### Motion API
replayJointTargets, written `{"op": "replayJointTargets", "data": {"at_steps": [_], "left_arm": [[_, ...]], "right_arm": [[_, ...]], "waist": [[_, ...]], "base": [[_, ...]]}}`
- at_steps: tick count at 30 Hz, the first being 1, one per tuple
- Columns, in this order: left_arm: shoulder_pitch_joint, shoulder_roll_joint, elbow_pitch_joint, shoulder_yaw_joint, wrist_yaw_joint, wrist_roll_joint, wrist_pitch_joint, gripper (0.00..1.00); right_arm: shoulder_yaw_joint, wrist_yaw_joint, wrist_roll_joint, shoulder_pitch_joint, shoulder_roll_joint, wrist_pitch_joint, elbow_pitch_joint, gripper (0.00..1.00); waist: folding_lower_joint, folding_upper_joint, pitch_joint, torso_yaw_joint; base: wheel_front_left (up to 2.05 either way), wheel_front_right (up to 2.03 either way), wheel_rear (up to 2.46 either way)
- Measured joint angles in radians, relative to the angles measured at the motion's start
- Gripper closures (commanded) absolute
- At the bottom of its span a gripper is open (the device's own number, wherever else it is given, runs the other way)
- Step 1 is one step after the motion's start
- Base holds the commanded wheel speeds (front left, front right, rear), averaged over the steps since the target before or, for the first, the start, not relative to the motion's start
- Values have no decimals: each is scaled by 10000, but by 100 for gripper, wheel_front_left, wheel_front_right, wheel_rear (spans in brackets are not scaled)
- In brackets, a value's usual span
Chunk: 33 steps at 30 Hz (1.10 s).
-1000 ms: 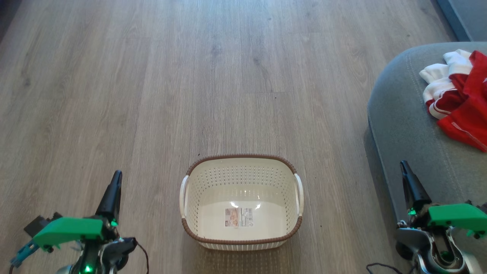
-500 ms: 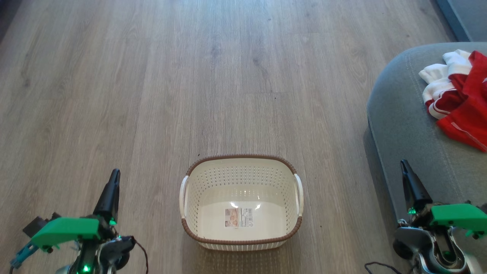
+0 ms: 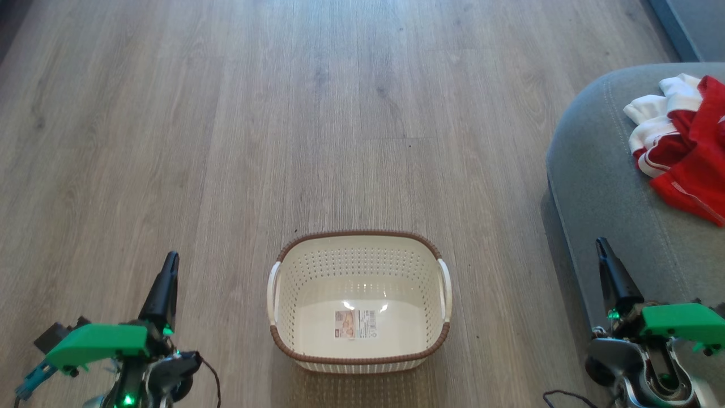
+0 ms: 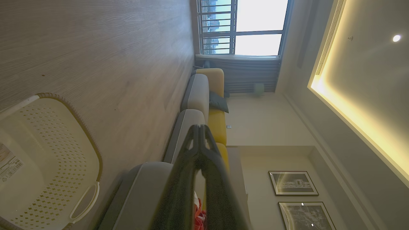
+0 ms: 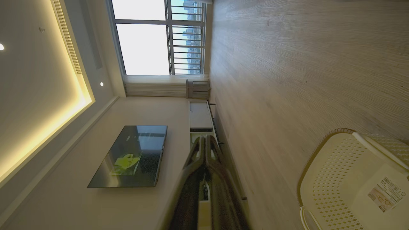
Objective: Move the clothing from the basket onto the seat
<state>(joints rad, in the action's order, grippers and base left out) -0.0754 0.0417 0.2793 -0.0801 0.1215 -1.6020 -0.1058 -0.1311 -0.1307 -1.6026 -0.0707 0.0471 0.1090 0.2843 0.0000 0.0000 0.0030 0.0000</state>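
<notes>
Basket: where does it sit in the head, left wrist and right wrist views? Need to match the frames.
Head view: basket at bottom centre, whole and empty.
Left wrist view: basket at lower left, cut by the picture's edge.
Right wrist view: basket at lower right, cut by the picture's edge.
Shared landmark: the label on the basket's bottom, visible in all three.

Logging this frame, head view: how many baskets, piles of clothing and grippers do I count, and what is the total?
Baskets: 1, the basket, holding just a label.
Piles of clothing: 1, the clothing on the grey seat.
Grippers: 2, the left gripper and the right gripper, both shut.
Total: 4
</notes>
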Motion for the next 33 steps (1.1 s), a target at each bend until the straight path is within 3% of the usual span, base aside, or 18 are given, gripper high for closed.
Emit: {"op": "replayJointTargets", "data": {"at_steps": [33], "left_arm": [[0,-2,0,0,0,0,0,100]], "right_arm": [[0,0,0,0,-2,0,-2,100]], "waist": [[0,0,0,0]], "base": [[0,0,0]]}}
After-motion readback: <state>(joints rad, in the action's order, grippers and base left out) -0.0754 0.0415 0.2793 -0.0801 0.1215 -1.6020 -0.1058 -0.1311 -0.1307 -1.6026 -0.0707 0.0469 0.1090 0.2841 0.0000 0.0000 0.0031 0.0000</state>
